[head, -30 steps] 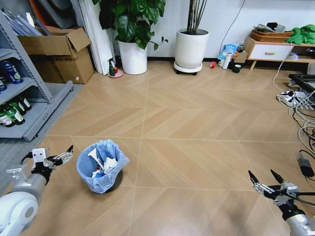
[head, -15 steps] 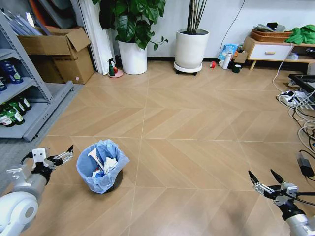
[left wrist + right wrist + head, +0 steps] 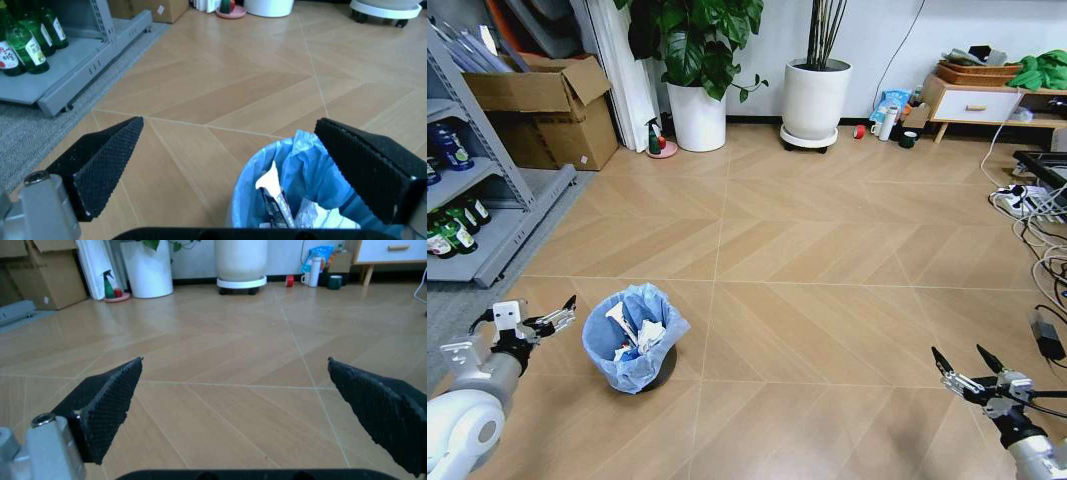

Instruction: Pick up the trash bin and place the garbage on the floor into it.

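The small round dark trash bin [image 3: 634, 340], lined with a crinkled light-blue plastic bag, is standing upright on the tan chevron wood-look floor [image 3: 827, 300]. It is sitting just beside the left gripper [image 3: 559, 316], on that gripper's inner side and slightly ahead of its fingertips, apart from them. Garbage [image 3: 632, 336] of crumpled white paper and other scraps is lying inside the bin, below the bag's rim. In the left wrist view the bin [image 3: 313, 195] is showing between the spread black pads [image 3: 100, 165], so the left gripper is hovering released, grasping nothing. The right gripper [image 3: 962, 372] is hanging well apart from the bin, over bare floor, its two fingers also splayed wide and empty. Ahead of it the floor [image 3: 220, 365] is running toward large white plant pots [image 3: 816, 98].
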Robot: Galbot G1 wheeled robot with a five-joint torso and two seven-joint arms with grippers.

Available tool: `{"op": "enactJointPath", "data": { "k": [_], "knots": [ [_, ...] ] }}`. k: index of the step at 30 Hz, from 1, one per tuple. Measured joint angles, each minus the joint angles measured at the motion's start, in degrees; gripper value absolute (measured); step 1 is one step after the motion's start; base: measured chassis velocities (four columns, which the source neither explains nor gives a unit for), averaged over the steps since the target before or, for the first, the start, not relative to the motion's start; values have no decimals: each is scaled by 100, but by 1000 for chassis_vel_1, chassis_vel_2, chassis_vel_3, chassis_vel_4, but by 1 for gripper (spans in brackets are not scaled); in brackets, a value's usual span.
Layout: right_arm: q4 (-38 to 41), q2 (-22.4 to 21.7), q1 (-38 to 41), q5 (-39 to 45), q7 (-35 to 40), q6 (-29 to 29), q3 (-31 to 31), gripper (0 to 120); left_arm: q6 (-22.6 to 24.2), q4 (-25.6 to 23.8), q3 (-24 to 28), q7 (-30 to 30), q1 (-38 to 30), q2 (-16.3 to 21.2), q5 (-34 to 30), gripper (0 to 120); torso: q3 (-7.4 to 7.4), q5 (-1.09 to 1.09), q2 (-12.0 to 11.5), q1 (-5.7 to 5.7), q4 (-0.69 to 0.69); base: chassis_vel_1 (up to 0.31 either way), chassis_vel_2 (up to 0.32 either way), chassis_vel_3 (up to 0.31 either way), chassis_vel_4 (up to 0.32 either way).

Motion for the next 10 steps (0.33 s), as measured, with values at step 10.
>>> {"op": "enactJointPath", "data": {
  "k": [10],
  "knots": [
    [0, 0, 0, 0, 0, 0, 0, 100, 0, 0, 0, -1, 0, 0, 0, 100, 0, 0, 0, 0, 0, 0, 0, 0, 0]
  ]
}}
